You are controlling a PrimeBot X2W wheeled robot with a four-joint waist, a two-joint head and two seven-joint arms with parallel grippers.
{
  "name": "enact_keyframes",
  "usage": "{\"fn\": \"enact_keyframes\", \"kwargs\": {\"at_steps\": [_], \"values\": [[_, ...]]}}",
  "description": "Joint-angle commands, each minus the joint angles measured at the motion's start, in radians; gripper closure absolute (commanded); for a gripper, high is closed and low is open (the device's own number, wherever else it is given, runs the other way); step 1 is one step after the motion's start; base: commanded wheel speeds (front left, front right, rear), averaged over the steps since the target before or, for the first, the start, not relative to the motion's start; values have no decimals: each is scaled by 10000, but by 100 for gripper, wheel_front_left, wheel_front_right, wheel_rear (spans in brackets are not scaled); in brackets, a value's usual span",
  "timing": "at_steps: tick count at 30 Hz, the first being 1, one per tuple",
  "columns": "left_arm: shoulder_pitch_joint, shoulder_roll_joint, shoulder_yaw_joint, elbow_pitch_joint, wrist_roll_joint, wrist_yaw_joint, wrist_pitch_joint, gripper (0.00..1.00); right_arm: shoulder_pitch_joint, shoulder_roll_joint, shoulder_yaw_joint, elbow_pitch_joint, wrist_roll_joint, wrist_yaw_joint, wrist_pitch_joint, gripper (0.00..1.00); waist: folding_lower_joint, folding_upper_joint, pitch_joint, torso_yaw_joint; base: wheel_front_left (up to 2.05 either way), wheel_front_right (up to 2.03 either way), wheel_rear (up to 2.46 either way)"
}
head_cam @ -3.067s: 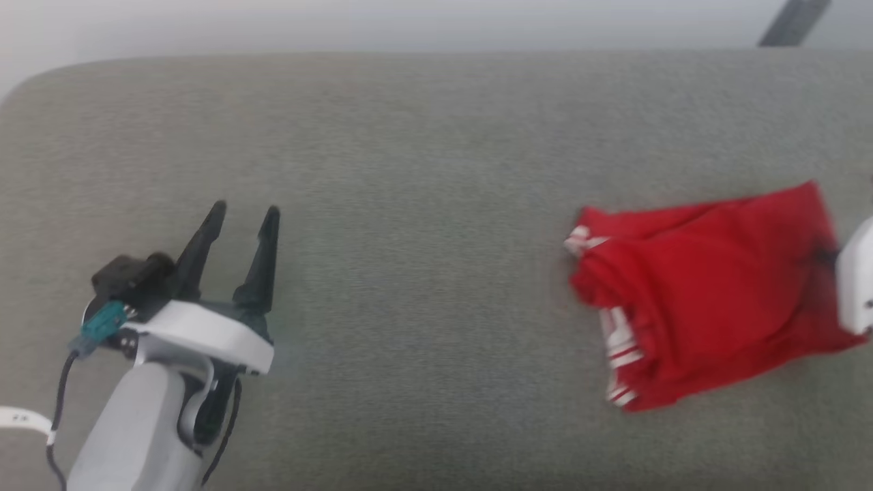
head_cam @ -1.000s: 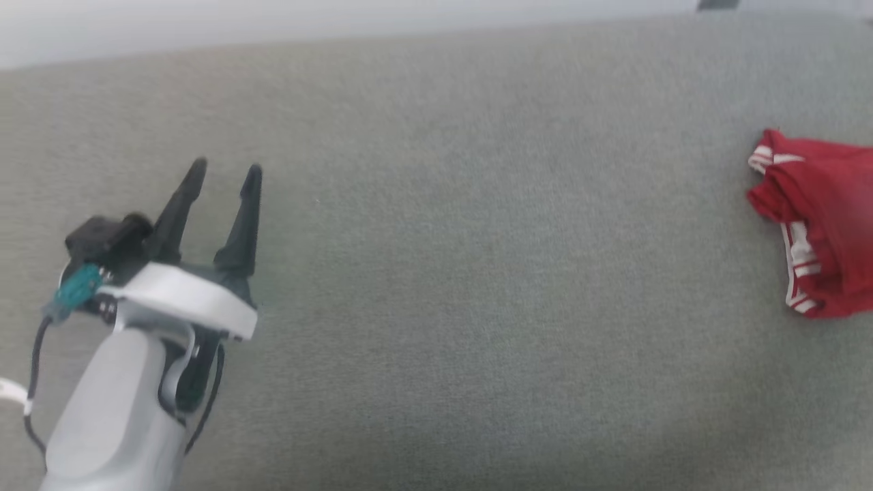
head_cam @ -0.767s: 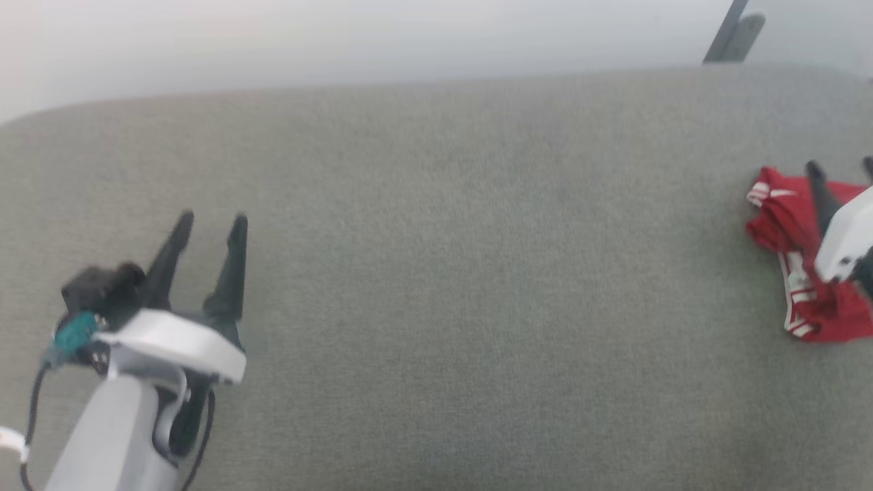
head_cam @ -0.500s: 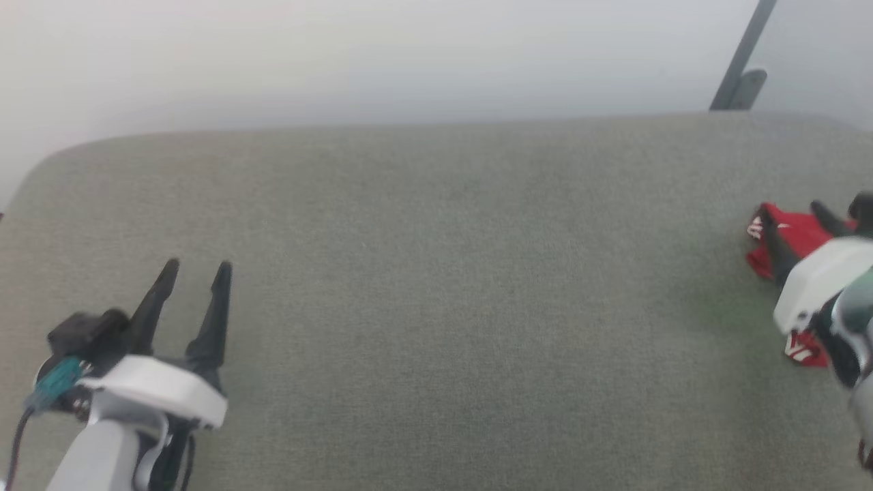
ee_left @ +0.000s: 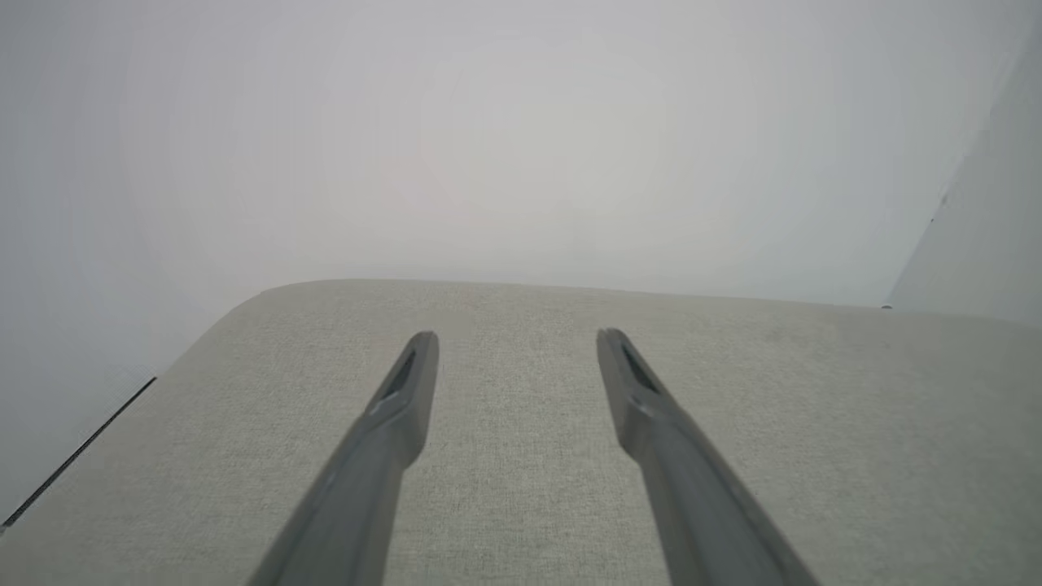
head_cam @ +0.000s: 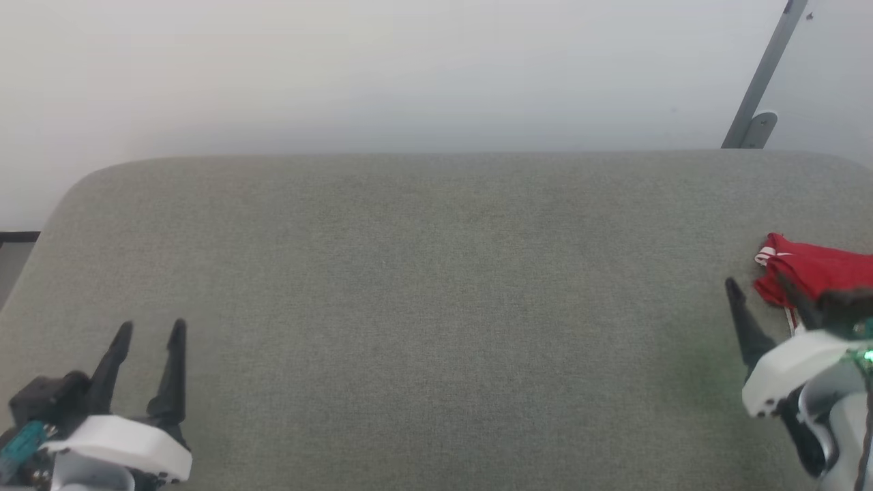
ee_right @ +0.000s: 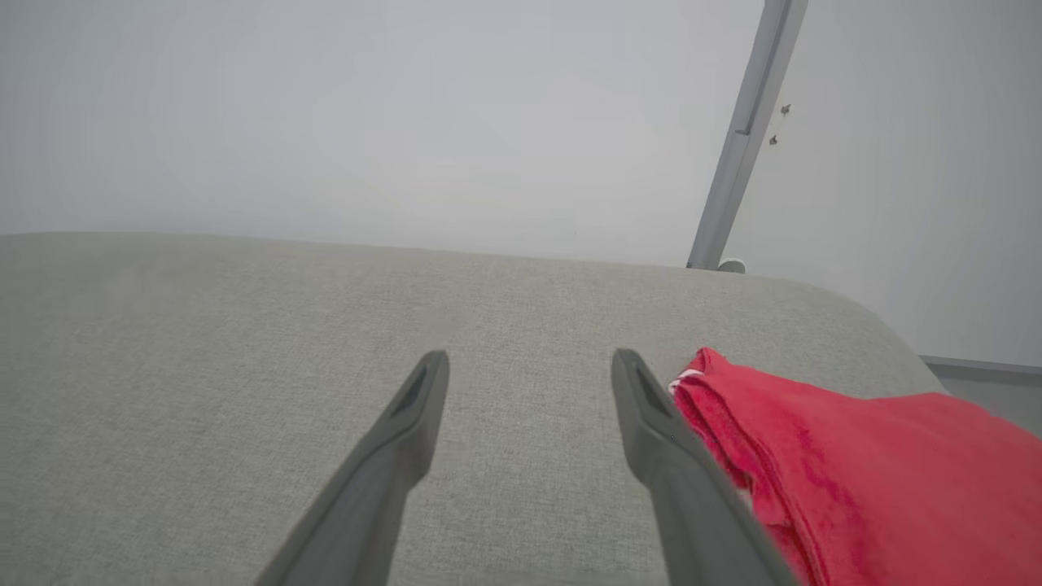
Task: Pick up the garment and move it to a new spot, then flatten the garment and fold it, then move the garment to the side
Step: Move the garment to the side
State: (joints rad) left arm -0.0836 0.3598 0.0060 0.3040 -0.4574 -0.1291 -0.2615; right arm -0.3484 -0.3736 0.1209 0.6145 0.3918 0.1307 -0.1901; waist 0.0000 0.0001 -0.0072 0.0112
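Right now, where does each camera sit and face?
Head view: from the head, down onto the grey surface; left gripper, right gripper in bottom corners.
Left wrist view: along its open fingers, across the surface to the wall.
Right wrist view: along its open fingers, shirt beside them.
Shared: head and right wrist views show the shirt.

Under the right pincer (ee_right: 531,358), the table (ee_right: 203,366) is grey woven cloth, matt, fine-grained, a touch rough. The fingers (ee_right: 383,480) look like dark plastic, smooth and matt. Just beside one finger, the shirt (ee_right: 855,456): red cloth, soft, matt, slightly fuzzy on the folds. Beyond the tips, the wall (ee_right: 326,106) is pale, smooth, matt, and the bar (ee_right: 745,138) looks like grey metal with a satin finish. The left pincer (head_cam: 152,324) has matching dark fingers and a white plastic shell (head_cam: 123,443), smooth with a slight sheen.
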Motion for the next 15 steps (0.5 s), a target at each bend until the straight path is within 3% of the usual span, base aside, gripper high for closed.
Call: {"fn": "enact_keyframes", "kwargs": {"at_steps": [1, 15], "values": [[243, -80, 187, -56, 79, -14, -41, 0, 390, 197, -191, -275, -140, 1, -94, 0, 0, -1, -24, 9, 0, 0, 0], [648, -221, 561, -180, 146, -14, -41, 0, 1747, 1022, -965, -1470, -494, 1, 2, 0, 0, -1, -40, -142, 0, 0, 0]]}}
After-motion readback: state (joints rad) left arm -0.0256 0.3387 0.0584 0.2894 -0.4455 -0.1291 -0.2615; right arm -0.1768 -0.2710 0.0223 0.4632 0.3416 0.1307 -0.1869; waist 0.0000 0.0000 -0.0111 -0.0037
